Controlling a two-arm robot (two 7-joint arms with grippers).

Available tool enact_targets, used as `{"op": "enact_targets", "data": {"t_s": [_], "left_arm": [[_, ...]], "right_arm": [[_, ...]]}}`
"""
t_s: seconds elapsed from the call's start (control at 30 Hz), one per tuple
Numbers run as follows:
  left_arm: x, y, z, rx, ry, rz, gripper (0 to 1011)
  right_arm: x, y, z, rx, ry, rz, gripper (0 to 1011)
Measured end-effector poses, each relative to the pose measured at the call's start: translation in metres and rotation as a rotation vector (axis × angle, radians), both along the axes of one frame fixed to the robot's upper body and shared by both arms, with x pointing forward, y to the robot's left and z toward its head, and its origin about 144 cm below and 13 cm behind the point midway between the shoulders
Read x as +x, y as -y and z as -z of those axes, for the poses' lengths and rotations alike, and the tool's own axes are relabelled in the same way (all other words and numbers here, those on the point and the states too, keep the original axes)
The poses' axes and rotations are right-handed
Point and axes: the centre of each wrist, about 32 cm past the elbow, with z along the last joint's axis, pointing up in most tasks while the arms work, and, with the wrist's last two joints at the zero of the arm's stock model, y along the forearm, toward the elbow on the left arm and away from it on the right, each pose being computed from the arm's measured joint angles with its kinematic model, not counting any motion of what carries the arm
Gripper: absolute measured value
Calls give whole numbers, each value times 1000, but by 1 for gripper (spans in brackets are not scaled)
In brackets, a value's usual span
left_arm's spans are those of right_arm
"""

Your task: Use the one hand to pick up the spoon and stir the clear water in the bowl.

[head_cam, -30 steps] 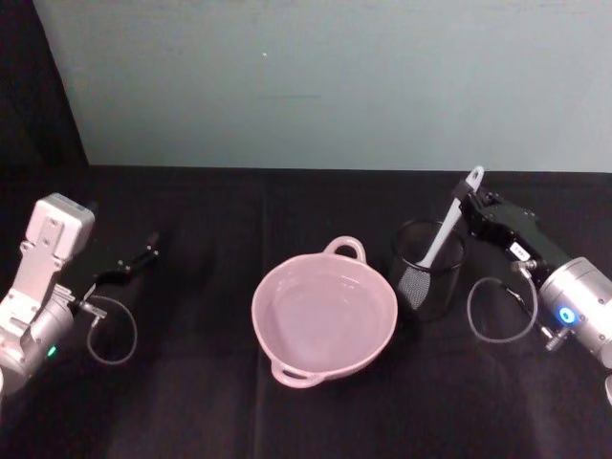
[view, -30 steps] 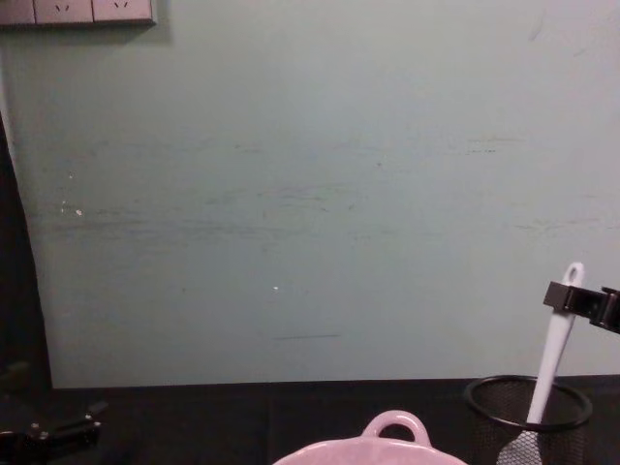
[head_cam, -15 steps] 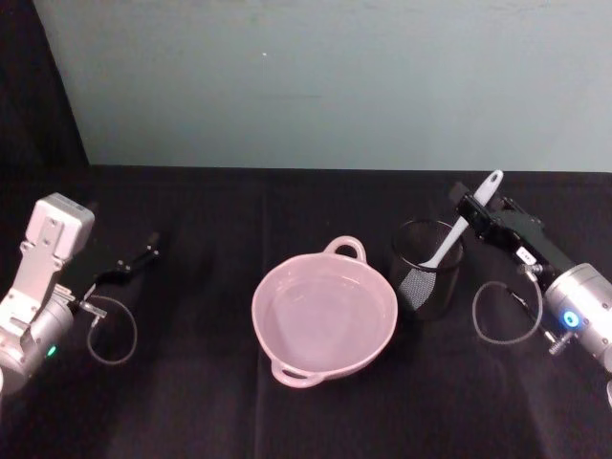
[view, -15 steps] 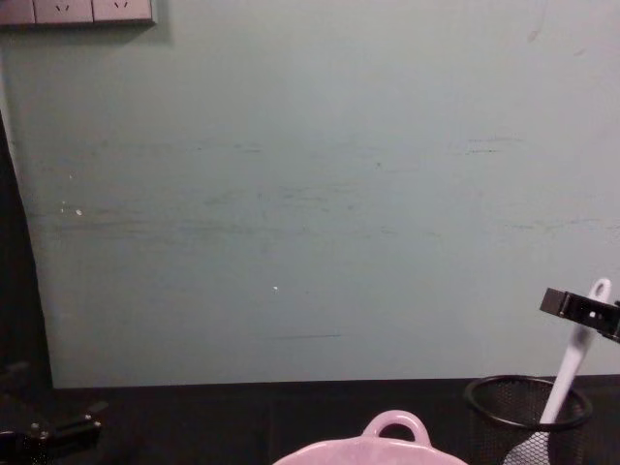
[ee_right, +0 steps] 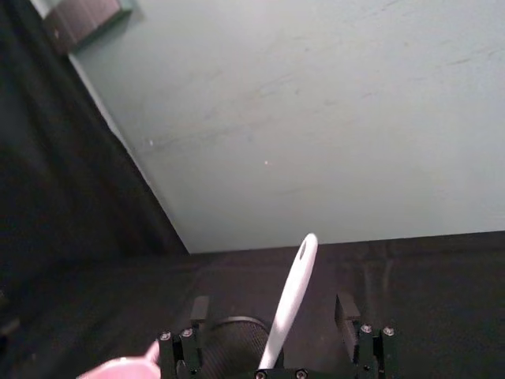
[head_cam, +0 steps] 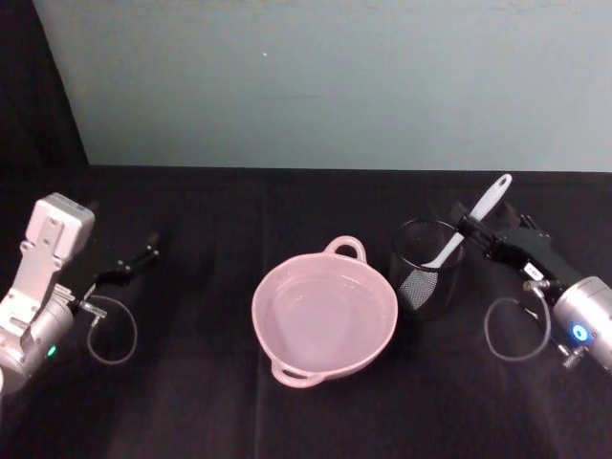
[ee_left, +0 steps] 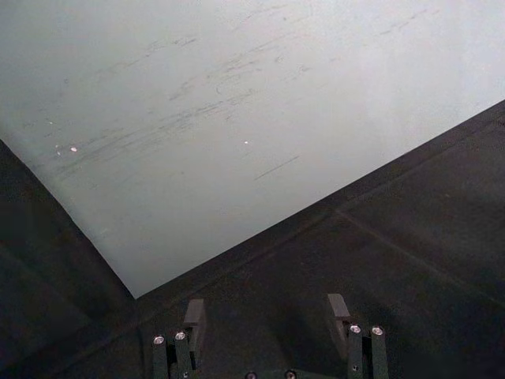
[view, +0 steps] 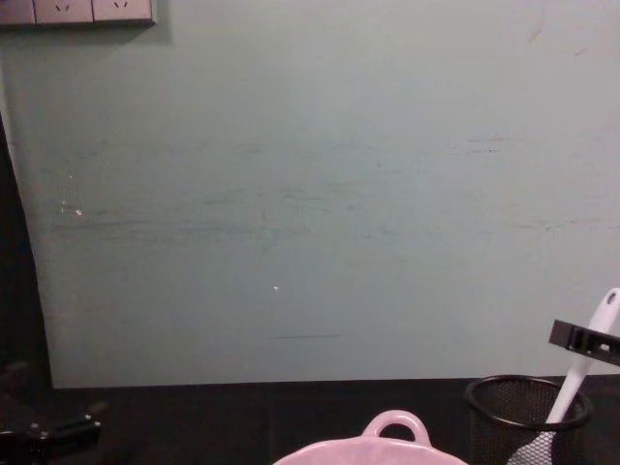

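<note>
Start from the black surface (head_cam: 210, 402): the pink bowl (head_cam: 324, 316) sits at its centre with clear water in it, and the black mesh cup (head_cam: 426, 268) stands just beside it at about 2 o'clock from the bowl. The spoon (head_cam: 471, 222) stands in that cup, head down against the mesh, handle leaning out toward 2 o'clock.

Your right pincer (head_cam: 475, 230) is at the spoon's upper handle, coming in from 4 o'clock. In the right wrist view the fingers (ee_right: 200, 309) stand spread with the handle (ee_right: 290, 296) running up between them, so it is open around the spoon, having just let go of it. I'd judge the step in hand is the release: leave the spoon standing in the cup, then draw the open fingers away from the handle so they don't catch it and tip the cup toward the bowl.

Your left pincer (head_cam: 134, 263) is parked at 9 o'clock of the bowl, well apart, fingers (ee_left: 193, 314) open on nothing.
</note>
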Motion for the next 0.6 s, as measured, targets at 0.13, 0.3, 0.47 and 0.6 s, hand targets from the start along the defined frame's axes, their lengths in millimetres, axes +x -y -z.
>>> {"op": "enact_targets", "data": {"t_s": [0.13,0.3,0.47,0.6], "left_arm": [[0,0,0,0,0,0,1005],[0,0,0,0,0,0,1005],[0,0,0,0,0,0,1005],[0,0,0,0,0,0,1005]], "right_arm": [[-8,5,-6,-69,5,-8,1002],[-23,13,-19,-183,23,-6,1002],[-37,18,-39,-433,49,17,1003],[-40,19,-41,-514,55,39,1002]]}}
